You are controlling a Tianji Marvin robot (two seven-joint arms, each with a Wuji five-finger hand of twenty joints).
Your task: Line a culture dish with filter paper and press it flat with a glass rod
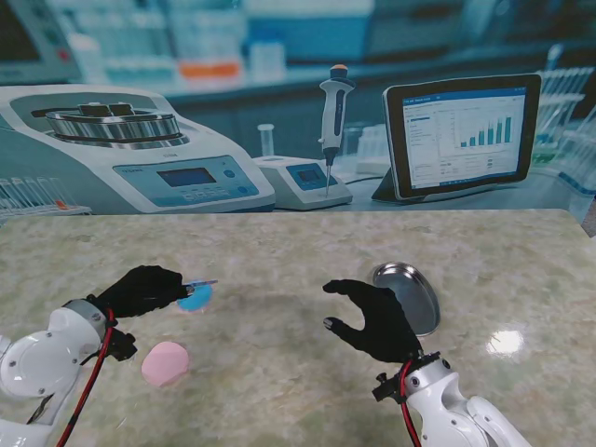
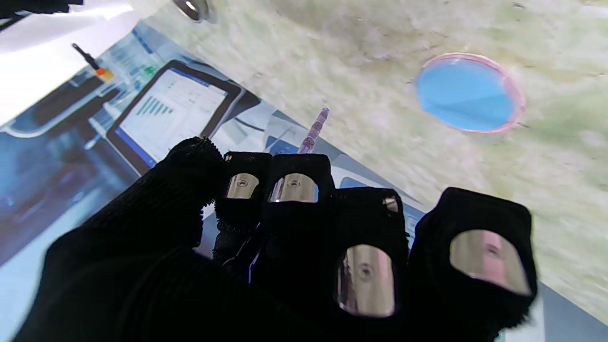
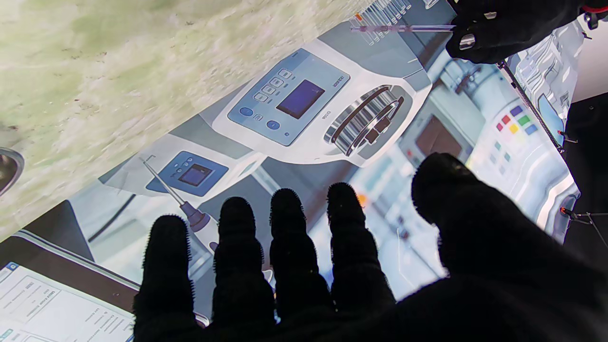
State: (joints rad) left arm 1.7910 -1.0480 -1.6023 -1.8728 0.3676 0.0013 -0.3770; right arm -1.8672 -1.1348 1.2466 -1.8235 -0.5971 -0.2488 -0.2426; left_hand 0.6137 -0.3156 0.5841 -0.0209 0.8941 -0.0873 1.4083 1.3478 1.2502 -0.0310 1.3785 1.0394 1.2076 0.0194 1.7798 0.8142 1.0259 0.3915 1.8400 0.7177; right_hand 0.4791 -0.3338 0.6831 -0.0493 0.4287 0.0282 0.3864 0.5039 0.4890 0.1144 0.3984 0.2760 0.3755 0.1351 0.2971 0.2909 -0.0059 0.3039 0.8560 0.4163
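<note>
Right now the culture dish (image 1: pixel 195 297) sits on the marbled table (image 1: pixel 298 251) at my left, its floor showing blue with a pink rim in the left wrist view (image 2: pixel 468 92); whether that blue is the filter paper or the dish itself I cannot tell. Over it, the glass rod (image 1: pixel 201 283) lies nearly level, its free end reaching just past the dish's far edge. The left hand (image 1: pixel 142 290) holds the rod's other end, fingers curled tight together around it; in the left wrist view the rod (image 2: pixel 312 131) sticks out beyond the closed fingers (image 2: pixel 294 190). Nearer to me than the dish, and close to the left forearm, lies a pink round disc (image 1: pixel 165 362), flat on the table. Well to the right, the right hand (image 1: pixel 377 321) hovers with nothing in it, fingers (image 3: pixel 285 228) spread and gently bent. Just beyond that hand, a shiny metal tray (image 1: pixel 410 296) rests on the table. Behind the table stands a printed lab backdrop (image 1: pixel 279 112).
</note>
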